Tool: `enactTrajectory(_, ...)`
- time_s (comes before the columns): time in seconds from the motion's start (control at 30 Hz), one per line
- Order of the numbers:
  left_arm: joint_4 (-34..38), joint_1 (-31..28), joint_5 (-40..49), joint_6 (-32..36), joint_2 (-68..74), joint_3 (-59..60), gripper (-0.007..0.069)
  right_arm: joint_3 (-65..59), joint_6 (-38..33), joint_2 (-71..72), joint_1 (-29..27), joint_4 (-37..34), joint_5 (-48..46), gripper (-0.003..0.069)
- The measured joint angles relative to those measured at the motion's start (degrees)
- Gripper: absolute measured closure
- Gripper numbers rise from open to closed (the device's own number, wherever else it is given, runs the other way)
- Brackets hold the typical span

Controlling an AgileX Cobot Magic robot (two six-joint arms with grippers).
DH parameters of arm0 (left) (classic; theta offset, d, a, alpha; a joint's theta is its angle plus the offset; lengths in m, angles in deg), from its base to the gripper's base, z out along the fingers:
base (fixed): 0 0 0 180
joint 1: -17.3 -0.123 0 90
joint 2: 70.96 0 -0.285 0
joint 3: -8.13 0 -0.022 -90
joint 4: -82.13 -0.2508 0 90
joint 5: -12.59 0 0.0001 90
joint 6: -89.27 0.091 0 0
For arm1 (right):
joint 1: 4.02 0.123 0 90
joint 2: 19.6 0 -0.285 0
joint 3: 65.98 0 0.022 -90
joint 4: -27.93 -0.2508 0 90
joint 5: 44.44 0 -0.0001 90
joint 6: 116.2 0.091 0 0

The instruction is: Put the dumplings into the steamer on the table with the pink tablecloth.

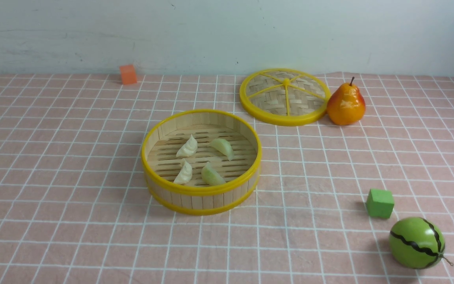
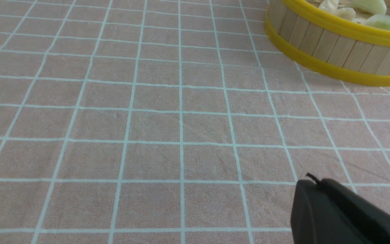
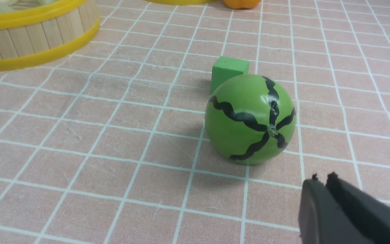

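The steamer (image 1: 201, 193) stands mid-table on the pink tablecloth (image 1: 73, 157). Several dumplings lie on its slatted floor: two cream-white ones (image 1: 187, 146) (image 1: 184, 173) and two pale green ones (image 1: 222, 148) (image 1: 211, 174). Neither arm shows in the front view. In the left wrist view my left gripper (image 2: 313, 181) is shut and empty over bare cloth, well apart from the steamer (image 2: 333, 44). In the right wrist view my right gripper (image 3: 322, 178) has its tips nearly together with nothing between them. It hangs just short of a toy watermelon (image 3: 251, 118), far from the steamer (image 3: 29, 34).
The woven yellow-spoked lid (image 1: 285, 96) lies flat behind the steamer, with a toy pear (image 1: 346, 104) touching its right edge. A green cube (image 1: 380, 203) and the watermelon (image 1: 416, 242) sit at the front right. An orange cube (image 1: 128, 74) stands by the back wall.
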Motion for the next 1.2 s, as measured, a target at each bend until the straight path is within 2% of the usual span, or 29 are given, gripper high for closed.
enactTrajectory(1.2, 0.0, 0.0, 0.0, 0.0, 0.0, 0.0, 0.0637, 0.0, 0.0, 0.0, 0.0, 0.0, 0.0, 0.0573)
